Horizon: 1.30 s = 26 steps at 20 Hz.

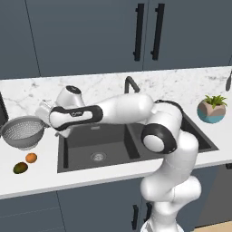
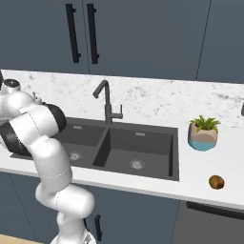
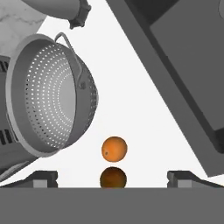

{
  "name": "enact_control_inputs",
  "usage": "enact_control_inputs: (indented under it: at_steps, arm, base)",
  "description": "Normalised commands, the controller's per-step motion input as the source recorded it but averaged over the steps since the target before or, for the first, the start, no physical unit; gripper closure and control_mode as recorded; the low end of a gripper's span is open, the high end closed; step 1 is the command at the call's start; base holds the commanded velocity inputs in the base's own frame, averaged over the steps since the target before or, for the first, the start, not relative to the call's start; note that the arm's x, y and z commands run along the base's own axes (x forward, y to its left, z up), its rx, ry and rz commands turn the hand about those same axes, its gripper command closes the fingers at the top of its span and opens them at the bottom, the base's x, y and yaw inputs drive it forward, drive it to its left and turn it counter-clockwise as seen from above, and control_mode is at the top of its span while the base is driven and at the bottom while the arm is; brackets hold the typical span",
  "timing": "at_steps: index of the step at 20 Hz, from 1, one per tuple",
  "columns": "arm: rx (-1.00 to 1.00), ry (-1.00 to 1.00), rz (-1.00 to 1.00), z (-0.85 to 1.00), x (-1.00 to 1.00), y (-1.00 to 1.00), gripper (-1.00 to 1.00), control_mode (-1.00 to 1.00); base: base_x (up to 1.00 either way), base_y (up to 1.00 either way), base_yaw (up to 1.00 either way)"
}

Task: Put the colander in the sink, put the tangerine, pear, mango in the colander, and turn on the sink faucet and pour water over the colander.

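The colander (image 1: 23,131) sat upright on the white counter (image 1: 41,174) to the left of the sink (image 1: 97,145), apart from the basin's edge. Just in front of it lay the tangerine (image 1: 31,157) and, beside that, the mango (image 1: 20,168), near each other but not touching. The gripper (image 3: 113,177) hung above the counter between colander and sink with its jaws spread wide and nothing between them. The faucet (image 2: 107,102) stood behind the basins.
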Motion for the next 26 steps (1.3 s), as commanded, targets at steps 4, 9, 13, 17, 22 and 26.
enact_control_inputs:
  at_steps: [4,9,13,17,22,26]
  arm:
    - [-0.09,0.0,-0.01,-0.25,0.37,0.34,-1.0,-1.0]
    - [-0.1,0.0,-0.01,-0.15,0.36,0.28,-1.0,-1.0]
    - [-0.08,0.0,0.0,0.0,0.41,0.25,-1.0,-1.0]
    - [-0.08,0.0,0.0,-0.05,0.33,0.2,-1.0,-1.0]
    - [-0.05,0.0,-0.01,-0.24,0.28,0.06,-1.0,-1.0]
    - [0.0,0.0,0.0,-0.27,0.31,0.0,-1.0,-1.0]
  base:
    - [0.0,0.0,0.0]
    - [0.0,0.0,0.0]
    - [0.0,0.0,0.0]
    - [0.0,0.0,0.0]
    - [0.0,0.0,0.0]
    - [0.0,0.0,0.0]
